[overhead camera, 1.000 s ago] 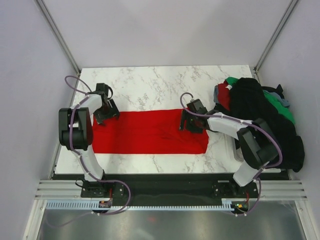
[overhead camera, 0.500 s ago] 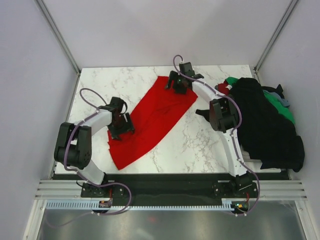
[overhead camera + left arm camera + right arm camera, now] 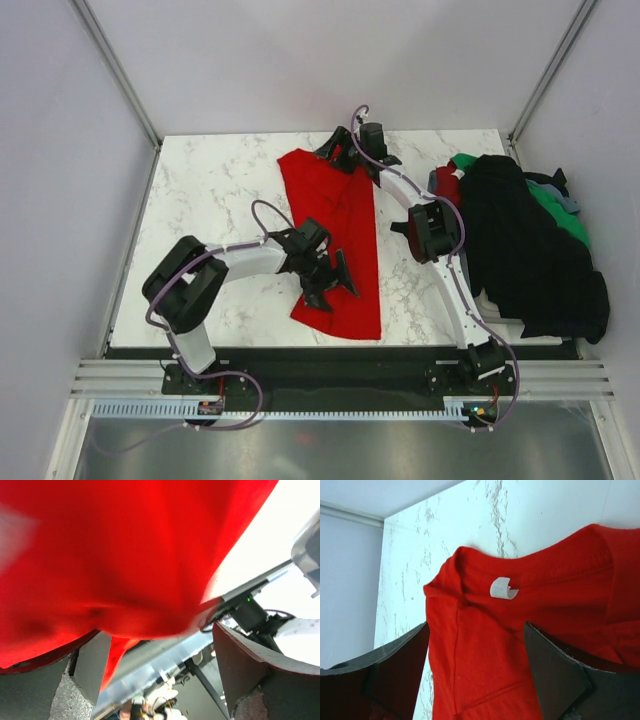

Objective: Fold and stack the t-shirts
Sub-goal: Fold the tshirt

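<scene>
Jaws, left: the fingers of the left gripper are standing wide apart and clamping nothing. In the wrist view blurred red cloth is filling the space above them and seems to be brushing one finger.
Jaws, right: the right gripper is hovering spread open over the collar, one finger on each side of it, gripping nothing.
Task item: the plain bright red soft-cloth t-shirt is lying as a long narrow strip on the white grey-veined marble-pattern table. It is running from far centre towards the near edge, with its collar at the far end.
Remaining stock: a heap of black, green, dark red and grey-blue t-shirts is resting at the table's right edge, well apart from the strip.
Stage, judged: the strip is probably awaiting its crosswise fold, and stacking is not yet starting.
Risk, snagging: cloth catching on the left finger would be dragging the near end askew as the arm is lifting.
Risk, thin pinch: jaws taking only the top layer would be peeling the strip open.
Risk, creases: wrinkles near the middle would be folding in unevenly.
Materials: the knit is looking matte, limp and layered, with a ribbed collar and a small curled white neck label. The tabletop is looking hard and smooth, so cloth is likely sliding easily on it.
</scene>
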